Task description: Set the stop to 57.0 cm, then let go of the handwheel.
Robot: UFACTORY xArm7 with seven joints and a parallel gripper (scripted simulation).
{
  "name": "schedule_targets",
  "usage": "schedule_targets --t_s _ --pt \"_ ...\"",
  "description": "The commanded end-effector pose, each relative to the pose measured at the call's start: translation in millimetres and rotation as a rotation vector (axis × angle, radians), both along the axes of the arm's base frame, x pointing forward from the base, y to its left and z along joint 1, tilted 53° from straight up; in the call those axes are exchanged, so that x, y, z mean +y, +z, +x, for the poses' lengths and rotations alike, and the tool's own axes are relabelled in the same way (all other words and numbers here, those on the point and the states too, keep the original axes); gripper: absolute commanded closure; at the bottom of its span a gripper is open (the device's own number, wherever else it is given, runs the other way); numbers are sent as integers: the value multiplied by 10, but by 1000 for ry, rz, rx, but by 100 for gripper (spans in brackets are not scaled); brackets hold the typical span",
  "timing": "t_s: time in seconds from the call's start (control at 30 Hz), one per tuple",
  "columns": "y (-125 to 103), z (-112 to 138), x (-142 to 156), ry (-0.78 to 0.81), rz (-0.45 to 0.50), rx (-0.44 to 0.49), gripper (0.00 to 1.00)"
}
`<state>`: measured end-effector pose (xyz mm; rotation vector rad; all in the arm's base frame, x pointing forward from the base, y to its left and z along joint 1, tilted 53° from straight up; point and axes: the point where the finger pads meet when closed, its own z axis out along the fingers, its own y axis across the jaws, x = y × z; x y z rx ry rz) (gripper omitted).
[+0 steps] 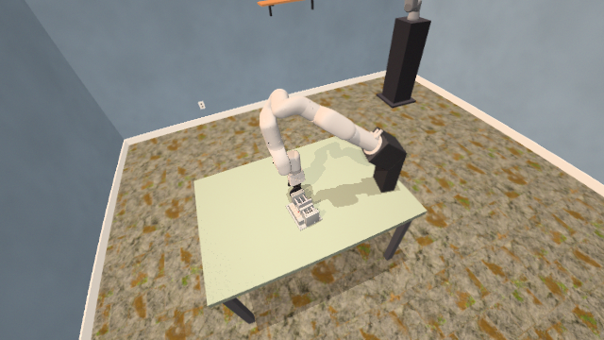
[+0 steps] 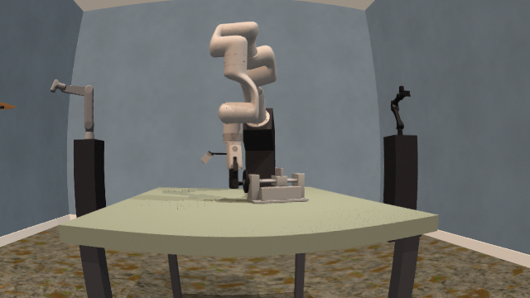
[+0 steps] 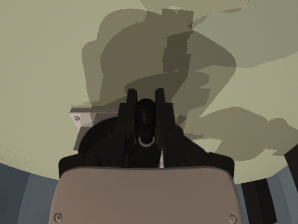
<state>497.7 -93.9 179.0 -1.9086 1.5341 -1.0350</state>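
Claw: the gripper (image 2: 233, 179) points straight down, its dark fingers clamped on the handwheel (image 2: 246, 181) grip.
Handwheel: a dark disc at the left end of the stop fixture (image 2: 277, 193), upright, just right of the fingers in the exterior view.
Stop: a small grey block (image 2: 281, 179) riding on the screw (image 2: 268, 180) between the fixture's two end blocks.
Fixture: grey, open-framed, sitting flat near the middle of the table (image 2: 339, 223); nothing else rests in it that can be made out.
Arm: white, folded high above the fixture, mounted on a black pedestal (image 1: 391, 162) at the table's far edge.
Surface: pale green top on dark legs, crossed by the arm's shadow.
Room: blue-grey walls, mottled brown floor, two more black pedestals (image 2: 89, 174) at left and right.
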Motion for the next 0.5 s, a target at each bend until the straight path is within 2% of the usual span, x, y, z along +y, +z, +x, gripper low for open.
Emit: schedule_targets --t_s 0.0,0.23,0.47 --pt "34 -62 1 -1 0 0 94" --pt "101 -134 12 -1 0 -1 94" --pt "286 -196 57 -1 0 -1 94"
